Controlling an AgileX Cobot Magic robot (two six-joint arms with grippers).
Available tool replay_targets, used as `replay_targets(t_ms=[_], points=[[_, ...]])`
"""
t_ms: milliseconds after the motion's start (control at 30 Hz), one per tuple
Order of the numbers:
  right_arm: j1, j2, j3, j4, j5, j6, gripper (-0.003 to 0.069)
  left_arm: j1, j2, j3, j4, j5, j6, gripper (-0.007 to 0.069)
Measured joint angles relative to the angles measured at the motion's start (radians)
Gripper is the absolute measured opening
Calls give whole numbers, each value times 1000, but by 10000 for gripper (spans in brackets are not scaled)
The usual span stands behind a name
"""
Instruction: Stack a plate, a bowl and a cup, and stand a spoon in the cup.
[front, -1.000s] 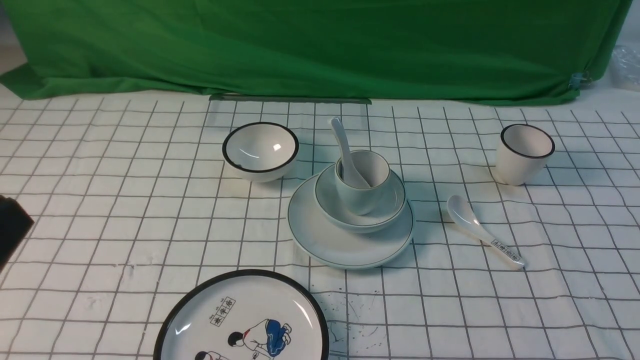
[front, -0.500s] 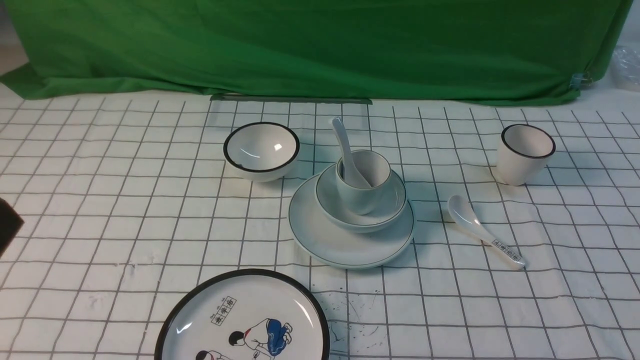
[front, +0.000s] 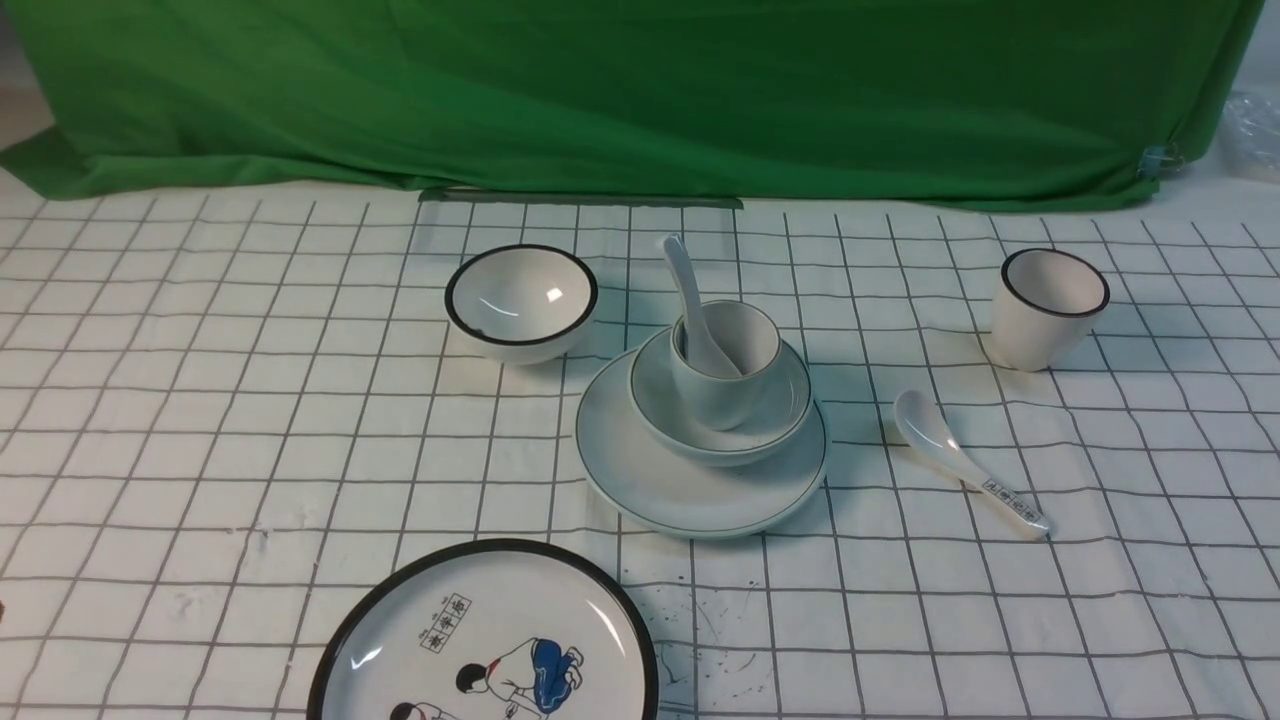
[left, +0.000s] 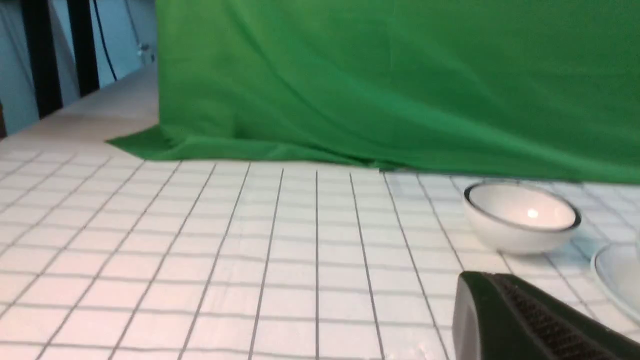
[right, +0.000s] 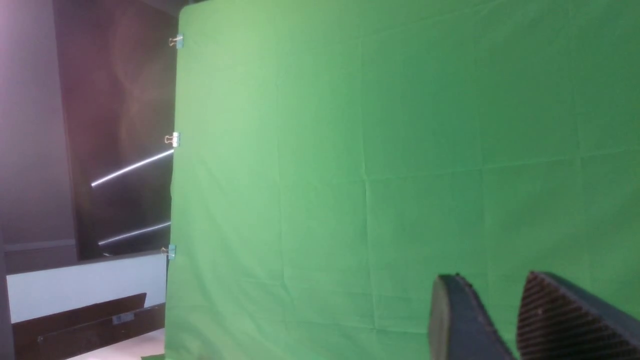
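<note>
The left arm is slipping out of the front view, its fingers (left: 525, 320) unreadable, the right fingers (right: 550, 320) slightly parted on nothing, leaving the spoon (front: 692, 300) standing in the cup (front: 725, 385), stack looking finished.

Your white grid-lined tablecloth (front: 250, 430) carries the pale blue-green plate (front: 650, 480), a black-rimmed bowl (front: 521, 302), a black-rimmed cup (front: 1050, 308), a lettered spoon (front: 960, 462) and a cartoon plate (front: 485, 640).

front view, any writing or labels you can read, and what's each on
Cartoon plate: a small boxed label of three characters above the figures, too small to read.
Spoon on the cloth: dark characters along its handle, too small and blurred to read.
Black-rimmed bowl, black-rimmed cup, the stacked set and the green backdrop: no text visible.
</note>
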Motion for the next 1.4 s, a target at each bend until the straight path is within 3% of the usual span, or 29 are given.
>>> replay_targets(t_ms=[167,933,1033,1267,1400], points=[[0,0,0,0,0,0,235,-10,0,3,7,68,2,1],[0,0,0,0,2,-2,237,-10,-1,3,31,71,30,1],[0,0,0,0,43,-2,237,-10,-1,3,32,71,32,1],[-4,-4,10,0,372,-2,237,-10,-1,3,32,71,32,1],[-93,-10,62,0,443,-32,237,-10,-1,3,32,71,32,1]])
